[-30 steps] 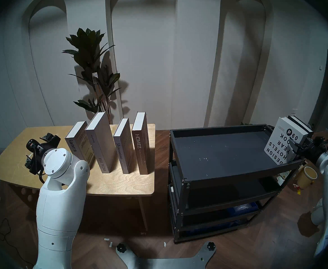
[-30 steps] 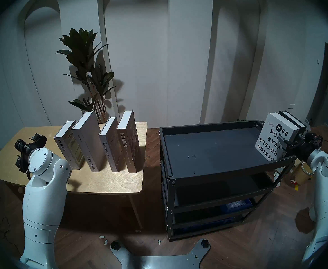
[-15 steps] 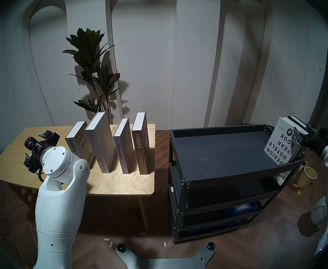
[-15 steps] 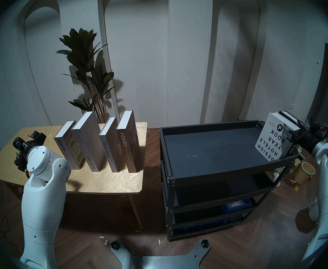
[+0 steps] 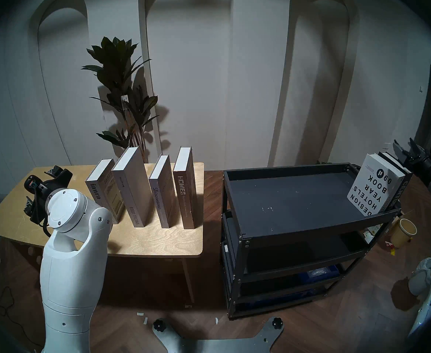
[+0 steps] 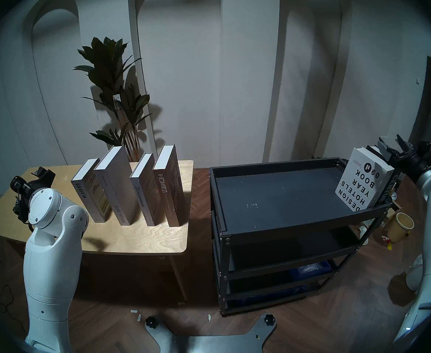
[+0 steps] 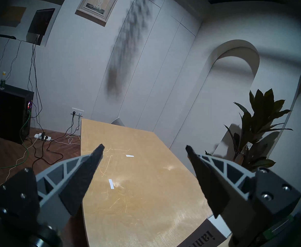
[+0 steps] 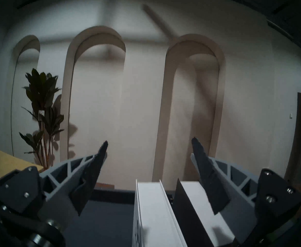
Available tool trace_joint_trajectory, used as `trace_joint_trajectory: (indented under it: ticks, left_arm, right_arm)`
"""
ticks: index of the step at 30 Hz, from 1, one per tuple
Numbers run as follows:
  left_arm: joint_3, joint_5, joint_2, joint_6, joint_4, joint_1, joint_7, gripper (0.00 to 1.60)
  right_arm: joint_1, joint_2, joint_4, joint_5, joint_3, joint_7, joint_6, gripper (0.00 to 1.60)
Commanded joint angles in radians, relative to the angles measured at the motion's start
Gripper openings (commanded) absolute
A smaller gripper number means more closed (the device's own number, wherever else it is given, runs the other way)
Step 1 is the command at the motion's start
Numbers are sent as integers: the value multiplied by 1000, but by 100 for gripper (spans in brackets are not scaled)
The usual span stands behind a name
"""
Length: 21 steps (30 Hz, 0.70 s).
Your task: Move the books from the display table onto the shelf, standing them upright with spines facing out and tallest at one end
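Four books stand upright on the display table (image 5: 158, 240), spines toward me: "ianra" (image 5: 96, 192), "SPECIAL ISSUE" (image 5: 130, 192), "Discontent" (image 5: 158, 197) and "HOMES" (image 5: 182, 189). Two more stand at the right end of the shelf's (image 5: 298, 227) top tray: the white "DESIGN HOTELS YEARBOOK" (image 5: 372, 184), leaning right, and the black "CENTURY" (image 5: 401, 189) just beside it. My right gripper (image 5: 404, 147) hovers above the top edges of those two, fingers spread wide, holding nothing. My left gripper (image 7: 144, 148) hangs over the bare left part of the table, beside the "ianra" book, fingers also spread wide and empty. A potted plant (image 5: 122, 90) stands behind the table.
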Motion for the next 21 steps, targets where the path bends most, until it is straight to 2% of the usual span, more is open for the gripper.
trace_joint_trajectory:
  ticks: [1, 7, 9, 10, 16, 21]
  left_arm:
    - [-13, -4, 27, 10, -20, 45, -35, 160]
    - [-40, -7, 35, 16, -12, 76, -49, 160]
    - [-50, -11, 38, 18, -12, 87, -58, 160]
    - [-56, -11, 41, 19, -11, 92, -61, 160]
    - [-88, -22, 53, 22, -24, 121, -91, 160]
    - [-81, -33, 62, 32, -34, 155, -131, 160]
  right_arm:
    - [-23, -118, -121, 88, -17, 24, 21, 160]
    - [-61, -188, -199, 125, -94, 34, 51, 160]
    - [-79, -228, -241, 135, -123, 38, 60, 160]
    - [-85, -226, -239, 138, -139, 41, 61, 160]
    - [-138, -307, -325, 147, -217, 39, 81, 160]
    - [-188, -363, -377, 146, -280, 29, 93, 160]
